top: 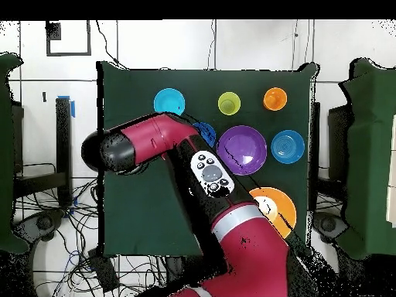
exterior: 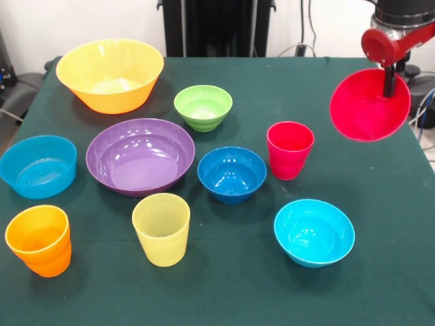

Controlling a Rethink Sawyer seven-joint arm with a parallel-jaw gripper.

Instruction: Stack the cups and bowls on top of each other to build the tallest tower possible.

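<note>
From the front I see my tool (exterior: 389,80) clamped on the red bowl's (exterior: 367,109) rim, holding it tilted above the tabletop's (exterior: 380,285) edge; overhead, my arm (top: 155,143) hides both.

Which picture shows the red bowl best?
The front view. There the red bowl hangs tilted in the air off the end effector, its inside facing the camera, above the table. In the overhead view the arm covers that spot, so the bowl cannot be seen.
</note>
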